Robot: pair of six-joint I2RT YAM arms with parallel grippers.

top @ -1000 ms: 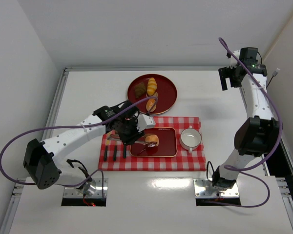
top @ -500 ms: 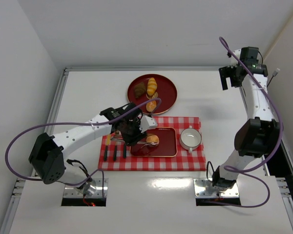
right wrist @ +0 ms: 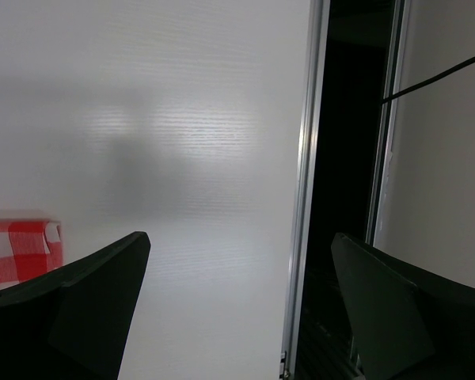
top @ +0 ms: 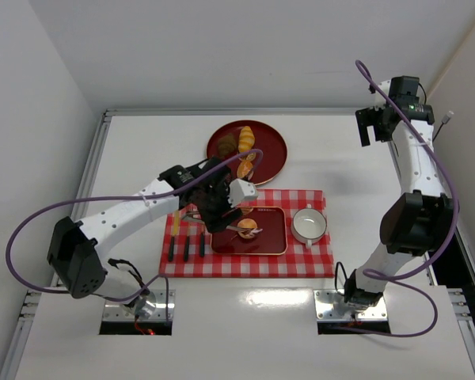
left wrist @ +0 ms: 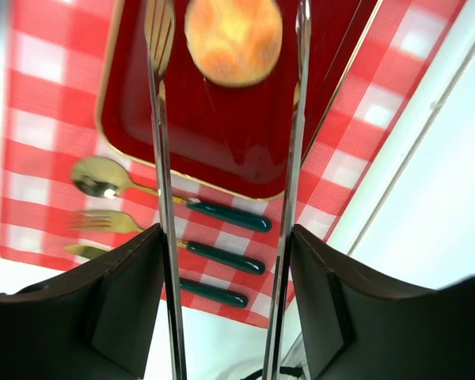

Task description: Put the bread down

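Note:
The bread (top: 246, 227) is a small round golden-orange bun lying on the red rectangular tray (top: 271, 241). In the left wrist view the bread (left wrist: 233, 36) sits on the tray (left wrist: 222, 142) between the tips of metal tongs (left wrist: 164, 158), with a small gap on each side. My left gripper (top: 222, 207) is shut on the tongs' two arms and hovers above the tray's left part; it also shows in its own wrist view (left wrist: 226, 237). My right gripper (top: 367, 127) is open and empty, raised at the far right corner, and shows in its own view (right wrist: 237, 245).
A round red plate (top: 271, 150) with several other rolls stands behind the tray. A white cup (top: 309, 226) is right of the tray. A spoon, fork and knife with green handles (left wrist: 222, 215) lie left of the tray on the red checked mat (top: 301, 265).
My left gripper has drawn back a little toward the far side and lifted. The bread stays in place on the tray. The right arm has not moved.

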